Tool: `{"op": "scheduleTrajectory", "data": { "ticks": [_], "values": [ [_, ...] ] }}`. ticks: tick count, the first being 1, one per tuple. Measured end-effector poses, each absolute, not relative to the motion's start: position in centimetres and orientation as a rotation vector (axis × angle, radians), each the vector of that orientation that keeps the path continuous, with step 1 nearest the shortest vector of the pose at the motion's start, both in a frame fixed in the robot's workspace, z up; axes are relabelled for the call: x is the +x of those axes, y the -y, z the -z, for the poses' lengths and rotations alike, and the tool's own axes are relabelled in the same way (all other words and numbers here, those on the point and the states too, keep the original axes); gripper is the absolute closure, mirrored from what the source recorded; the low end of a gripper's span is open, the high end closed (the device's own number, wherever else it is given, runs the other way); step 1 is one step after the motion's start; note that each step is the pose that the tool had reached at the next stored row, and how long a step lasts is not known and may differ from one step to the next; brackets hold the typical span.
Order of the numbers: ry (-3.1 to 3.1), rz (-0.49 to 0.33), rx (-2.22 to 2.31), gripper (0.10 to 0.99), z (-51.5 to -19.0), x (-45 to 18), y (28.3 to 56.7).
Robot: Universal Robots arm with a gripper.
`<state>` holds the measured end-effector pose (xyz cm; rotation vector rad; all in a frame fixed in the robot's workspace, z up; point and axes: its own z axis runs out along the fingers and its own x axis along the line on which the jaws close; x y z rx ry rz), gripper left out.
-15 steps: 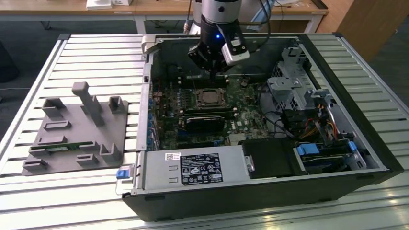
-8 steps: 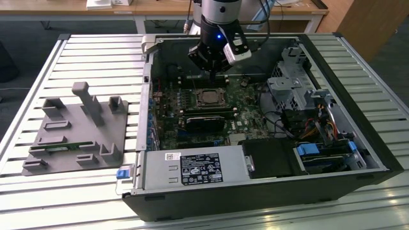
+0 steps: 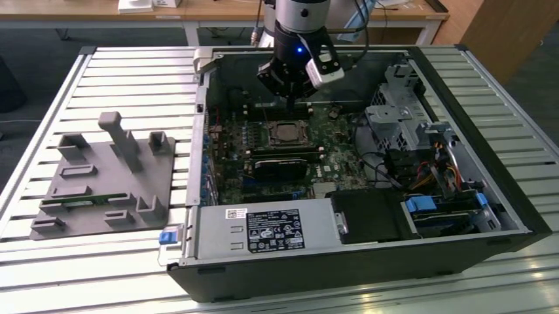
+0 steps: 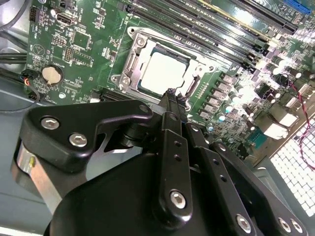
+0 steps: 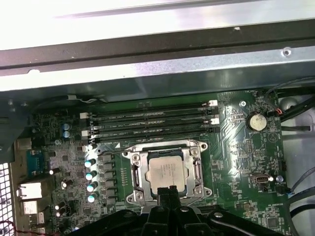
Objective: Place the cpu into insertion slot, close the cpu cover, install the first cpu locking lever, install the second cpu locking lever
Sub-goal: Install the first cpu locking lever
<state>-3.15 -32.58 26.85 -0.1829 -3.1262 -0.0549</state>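
The cpu (image 3: 284,133) (image 4: 165,73) (image 5: 166,171), a pale square chip, lies flat in the insertion slot (image 5: 139,173) on the green board inside the open computer case. The silvery cpu cover (image 4: 130,66) (image 5: 194,169) frames the chip and appears to lie down around it. My gripper (image 3: 292,103) (image 4: 172,94) (image 5: 167,189) hangs just above the socket's edge, on the far side of the chip in the exterior view. Its black fingers are shut together with nothing between them. How the locking levers stand is unclear.
Long black memory slots (image 5: 152,123) and a coin battery (image 5: 256,121) flank the socket. A power supply (image 3: 262,230), a drive cage (image 3: 404,118) and cables (image 3: 428,176) crowd the case. A grey fixture plate (image 3: 103,180) lies on the slatted table at the exterior view's left.
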Motion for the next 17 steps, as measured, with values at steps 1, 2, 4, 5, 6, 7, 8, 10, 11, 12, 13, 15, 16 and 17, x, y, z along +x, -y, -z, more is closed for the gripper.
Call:
{"op": "scheduleTrajectory", "data": {
  "ticks": [1,2,4,5,6,7,8,10,11,12,13,15,16,17],
  "values": [
    [3.126,0.055,-0.180,0.980,-26.85,-3.15,32.58],
    [3.126,0.055,-0.178,0.980,-26.85,-3.15,32.58],
    [3.127,0.055,-0.172,0.980,-26.85,-3.15,32.58],
    [3.127,0.055,-0.170,0.980,-26.85,-3.15,32.58],
    [3.127,0.055,-0.167,0.980,-26.85,-3.15,32.58],
    [3.127,0.055,-0.164,0.980,-26.85,-3.16,32.58],
    [3.127,0.055,-0.160,0.980,-26.85,-3.15,32.58],
    [3.127,0.055,-0.155,0.980,-26.85,-3.15,32.58],
    [3.128,0.055,-0.152,0.980,-26.85,-3.15,32.58],
    [3.128,0.055,-0.149,0.980,-26.85,-3.15,32.58],
    [3.128,0.055,-0.145,0.980,-26.85,-3.15,32.58],
    [3.128,0.055,-0.138,0.980,-26.85,-3.15,32.58],
    [3.128,0.055,-0.134,0.980,-26.85,-3.15,32.58],
    [3.128,0.055,-0.131,0.980,-26.85,-3.15,32.58]
  ]
}}
